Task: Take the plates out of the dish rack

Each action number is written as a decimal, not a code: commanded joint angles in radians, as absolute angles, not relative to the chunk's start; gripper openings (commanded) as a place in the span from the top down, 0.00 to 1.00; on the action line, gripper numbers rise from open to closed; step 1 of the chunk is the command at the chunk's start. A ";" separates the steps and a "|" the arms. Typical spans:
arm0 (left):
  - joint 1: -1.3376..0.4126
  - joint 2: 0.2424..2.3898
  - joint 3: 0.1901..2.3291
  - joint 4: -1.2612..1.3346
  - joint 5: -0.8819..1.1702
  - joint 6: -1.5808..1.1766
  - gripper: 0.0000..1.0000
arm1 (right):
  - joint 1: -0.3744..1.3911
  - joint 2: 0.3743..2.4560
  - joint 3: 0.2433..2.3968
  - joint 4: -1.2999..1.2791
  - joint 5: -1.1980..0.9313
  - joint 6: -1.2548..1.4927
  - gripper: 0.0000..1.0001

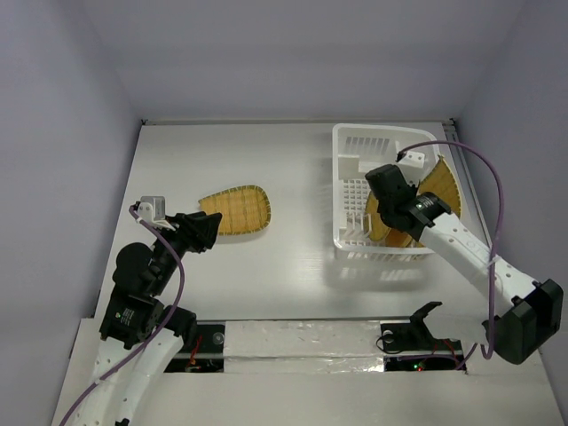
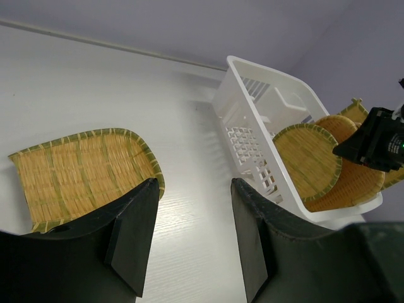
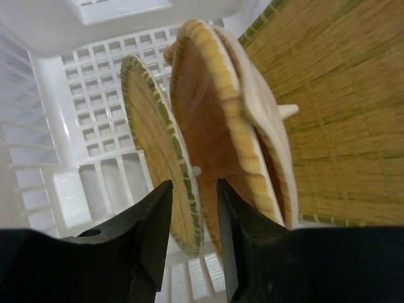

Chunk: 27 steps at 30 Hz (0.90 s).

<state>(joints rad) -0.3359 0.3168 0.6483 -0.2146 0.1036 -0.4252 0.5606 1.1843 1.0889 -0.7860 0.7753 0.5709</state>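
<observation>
Bare robotics test cell, probably in a lab. A plain white table [image 1: 293, 275] is boxed in by blank pale lilac walls [image 1: 62, 133] on the left, right and far sides. Two white-and-black robot arms [image 1: 453, 235] are bolted along the near edge. A purple cable [image 1: 498, 213] loops free, and silvery tape [image 1: 302, 339] covers the mounting strip.

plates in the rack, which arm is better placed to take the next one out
Right. The right gripper, open, is inside the rack, straddling the edge of a standing plate. The left gripper sits across the table by the unloaded plate.
</observation>
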 commanded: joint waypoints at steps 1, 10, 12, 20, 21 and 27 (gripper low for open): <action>-0.330 0.308 0.655 -0.175 0.110 -0.430 0.54 | 0.555 1.218 1.106 -0.701 0.758 0.520 0.61; -0.330 0.304 0.655 -0.173 0.109 -0.428 0.54 | 0.555 1.290 1.147 -0.738 0.818 0.502 0.80; -0.330 0.304 0.655 -0.173 0.109 -0.429 0.54 | 0.555 1.272 1.152 -0.745 0.834 0.492 0.85; -0.330 0.305 0.655 -0.172 0.110 -0.431 0.54 | 0.555 1.223 1.233 -0.770 0.885 0.377 1.00; -0.330 0.305 0.655 -0.172 0.110 -0.431 0.54 | 0.555 1.220 1.255 -0.775 0.891 0.367 1.00; -0.330 0.310 0.655 -0.172 0.110 -0.431 0.54 | 0.566 1.175 1.356 -0.784 0.879 0.325 1.00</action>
